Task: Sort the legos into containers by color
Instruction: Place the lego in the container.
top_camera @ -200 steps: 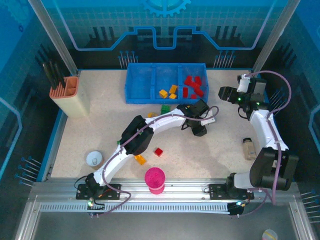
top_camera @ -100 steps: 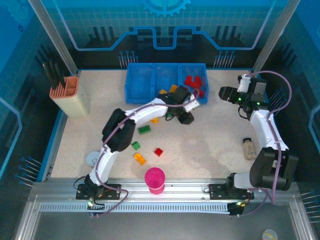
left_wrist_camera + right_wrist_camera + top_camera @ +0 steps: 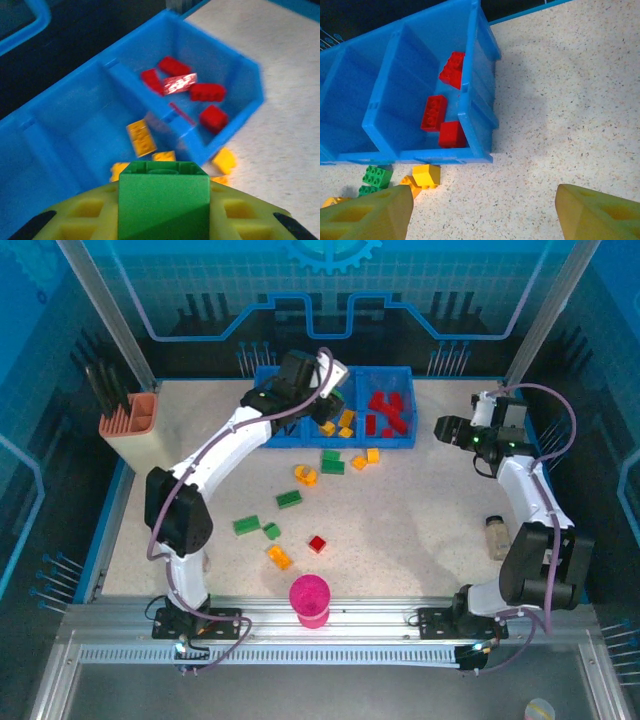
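My left gripper point(image 3: 305, 390) hangs over the blue tray point(image 3: 268, 436), near its left and middle compartments. It is shut on a green lego point(image 3: 163, 200), clamped between the yellow fingers point(image 3: 75, 220). The middle compartment holds orange-yellow legos point(image 3: 338, 424) point(image 3: 141, 138). Red legos point(image 3: 385, 412) point(image 3: 207, 92) lie in the right one. Loose legos dot the table: green ones point(image 3: 331, 461) point(image 3: 245, 525), orange ones point(image 3: 304, 475) point(image 3: 279, 558) and a red one point(image 3: 317, 544). My right gripper point(image 3: 445, 428) point(image 3: 485, 215) stands open just right of the tray point(image 3: 475, 100), with bare table between its fingers.
A bright pink ribbed cup point(image 3: 310, 600) stands at the near edge. The peach tool holder point(image 3: 140, 430) sits at the far left. A small bottle point(image 3: 497, 537) lies on the right, and a white round lid point(image 3: 188, 558) on the left. Near the tray corner lie a yellow brick point(image 3: 426, 176) and a green one point(image 3: 377, 176).
My left arm has swung from the table's middle back and left to over the tray, carrying the green lego. Loose legos it covered now show. The right arm barely moved.
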Controlling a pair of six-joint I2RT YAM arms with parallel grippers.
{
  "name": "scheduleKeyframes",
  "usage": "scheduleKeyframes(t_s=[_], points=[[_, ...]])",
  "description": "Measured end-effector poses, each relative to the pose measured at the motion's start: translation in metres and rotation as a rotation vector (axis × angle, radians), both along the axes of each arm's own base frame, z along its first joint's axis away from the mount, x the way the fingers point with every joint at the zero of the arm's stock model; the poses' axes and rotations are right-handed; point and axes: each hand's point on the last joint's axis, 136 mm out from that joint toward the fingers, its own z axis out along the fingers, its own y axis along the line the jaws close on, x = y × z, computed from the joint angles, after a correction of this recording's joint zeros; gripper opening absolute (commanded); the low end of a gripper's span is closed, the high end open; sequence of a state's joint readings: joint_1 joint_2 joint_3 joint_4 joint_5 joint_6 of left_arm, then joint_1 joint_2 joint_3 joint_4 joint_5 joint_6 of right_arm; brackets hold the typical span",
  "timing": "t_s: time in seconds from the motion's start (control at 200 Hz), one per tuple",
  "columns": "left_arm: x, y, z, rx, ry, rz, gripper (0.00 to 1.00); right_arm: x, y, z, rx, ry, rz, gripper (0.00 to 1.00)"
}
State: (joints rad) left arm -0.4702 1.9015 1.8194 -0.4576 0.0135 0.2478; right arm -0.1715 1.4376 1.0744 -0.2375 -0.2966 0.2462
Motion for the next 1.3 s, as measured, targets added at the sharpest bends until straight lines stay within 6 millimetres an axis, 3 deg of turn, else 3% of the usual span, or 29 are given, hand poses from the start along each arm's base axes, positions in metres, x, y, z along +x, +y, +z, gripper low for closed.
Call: scheduleKeyframes(t_s=[0.195, 0.29, 0.42, 0.565, 0.951, 1.166, 1.301], points=[[0.029, 0.046, -0.02, 0.009, 0.03, 0.148, 0.31, 0.002, 0.003, -0.008, 0.001, 0.02, 0.009, 0.76], [0.043, 0.062, -0.042, 0.008, 0.071, 0.202, 0.32, 0.002, 0.006, -0.011, 0.002, 0.028, 0.016, 0.77], [0.055, 0.076, -0.08, 0.023, 0.144, 0.247, 0.33, 0.002, 0.011, -0.015, 0.002, 0.042, 0.027, 0.77], [0.061, 0.077, -0.11, 0.037, 0.206, 0.268, 0.33, 0.002, 0.016, -0.021, 0.002, 0.063, 0.038, 0.77], [0.073, 0.099, -0.123, -0.003, 0.232, 0.352, 0.34, 0.01, 0.029, -0.035, -0.008, 0.1, 0.068, 0.77], [0.081, 0.114, -0.142, -0.012, 0.251, 0.405, 0.36, 0.017, 0.037, -0.042, -0.012, 0.12, 0.088, 0.77], [0.082, 0.119, -0.16, -0.005, 0.282, 0.428, 0.43, 0.021, 0.04, -0.042, -0.014, 0.121, 0.096, 0.78]])
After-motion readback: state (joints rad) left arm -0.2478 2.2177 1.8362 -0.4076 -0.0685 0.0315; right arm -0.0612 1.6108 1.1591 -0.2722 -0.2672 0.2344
